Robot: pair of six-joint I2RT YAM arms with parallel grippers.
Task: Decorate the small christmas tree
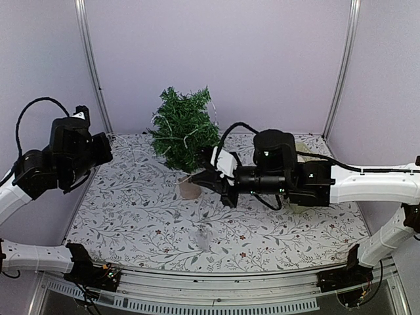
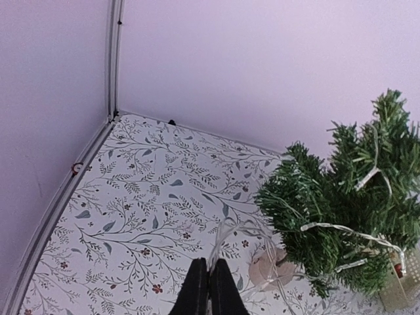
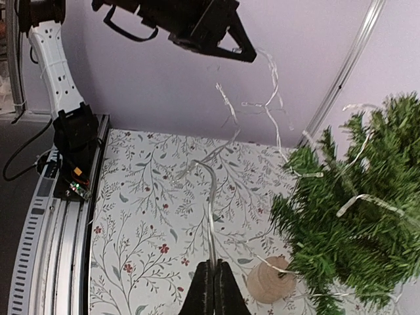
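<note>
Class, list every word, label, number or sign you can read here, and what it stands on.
None: no readable text anywhere. The small christmas tree, light string and flowered tablecloth bear no writing; the circuit board by the rail is too small to read.

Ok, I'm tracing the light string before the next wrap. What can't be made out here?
Top external: pale object behind the right arm, mostly hidden.
Left wrist: pale box beside the small christmas tree, cut by the right edge.
Right wrist: light string is lost among the needles; end hidden.
</note>
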